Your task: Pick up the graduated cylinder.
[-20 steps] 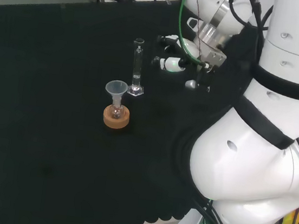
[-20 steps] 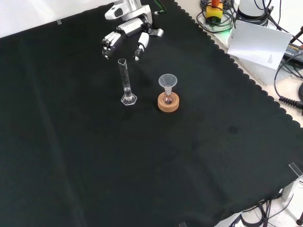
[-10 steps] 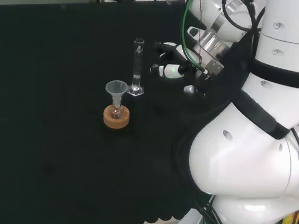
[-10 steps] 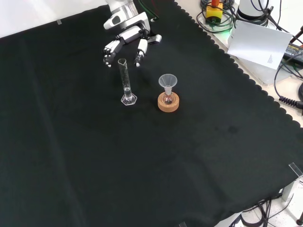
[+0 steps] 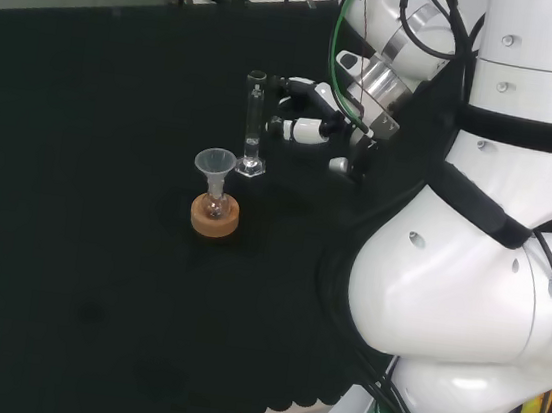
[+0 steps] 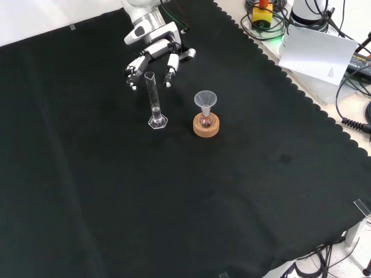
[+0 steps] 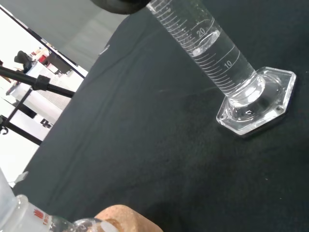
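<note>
Closer than a second ago, the black and white robot hand point(image 6: 155, 55) now brackets the top of the tall clear glass graduated cylinder point(image 6: 154, 101), fingers relaxed, grasping nothing. It stands upright beside a cork-ringed flask with funnel point(image 6: 205, 113). Likely light, slippery, top-heavy (some liquid inside); grip mid-tube, above its hexagonal foot.

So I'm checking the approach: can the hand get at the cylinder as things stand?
Probably yes. The hand is open just behind the cylinder with bare cloth between, and the funnel stands off to one side.
</note>
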Controlling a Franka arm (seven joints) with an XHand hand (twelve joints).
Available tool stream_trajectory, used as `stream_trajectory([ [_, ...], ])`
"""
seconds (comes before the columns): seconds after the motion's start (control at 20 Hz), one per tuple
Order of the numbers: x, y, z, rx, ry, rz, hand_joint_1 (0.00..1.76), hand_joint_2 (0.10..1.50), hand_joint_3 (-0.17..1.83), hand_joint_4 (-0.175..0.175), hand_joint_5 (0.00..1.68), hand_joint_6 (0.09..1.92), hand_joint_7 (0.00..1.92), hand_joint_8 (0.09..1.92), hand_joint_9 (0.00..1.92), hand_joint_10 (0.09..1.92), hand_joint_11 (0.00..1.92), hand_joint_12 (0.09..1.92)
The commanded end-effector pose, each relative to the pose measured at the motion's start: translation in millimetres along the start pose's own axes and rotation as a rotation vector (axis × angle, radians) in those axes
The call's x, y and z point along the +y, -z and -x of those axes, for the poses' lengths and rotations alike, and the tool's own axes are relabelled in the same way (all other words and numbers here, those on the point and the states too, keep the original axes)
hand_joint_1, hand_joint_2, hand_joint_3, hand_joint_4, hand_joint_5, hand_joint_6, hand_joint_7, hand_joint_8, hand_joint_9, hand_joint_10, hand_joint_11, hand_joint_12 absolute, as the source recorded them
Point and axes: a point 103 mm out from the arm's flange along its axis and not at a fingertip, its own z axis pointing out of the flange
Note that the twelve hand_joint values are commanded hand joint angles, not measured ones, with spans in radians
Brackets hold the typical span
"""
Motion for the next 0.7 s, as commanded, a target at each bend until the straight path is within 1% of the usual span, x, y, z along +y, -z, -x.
stream_trajectory([
  [0.05, 9, -8, -1, 0.068, 0.047, -0.001, 0.97, 0.96, -0.17, -0.052, 0.45, 0.09, 0.26, 0.66, 0.48, 0.61, 0.13, 1.37],
  [0.3, 15, -17, 0, 0.118, 0.074, 0.013, 1.00, 0.97, -0.17, -0.047, 0.46, 0.09, 0.25, 0.65, 0.46, 0.60, 0.13, 1.36],
  [0.4, 17, -20, 0, 0.131, 0.088, 0.031, 1.01, 0.97, -0.17, -0.046, 0.47, 0.09, 0.26, 0.65, 0.47, 0.60, 0.14, 1.36],
  [0.55, 21, -24, -1, 0.164, 0.104, 0.059, 1.02, 0.97, -0.17, -0.044, 0.52, 0.09, 0.35, 0.63, 0.55, 0.58, 0.19, 1.34],
  [0.7, 23, -28, 0, 0.193, 0.112, 0.070, 1.03, 0.98, -0.17, -0.041, 0.57, 0.09, 0.41, 0.61, 0.60, 0.55, 0.23, 1.33],
])
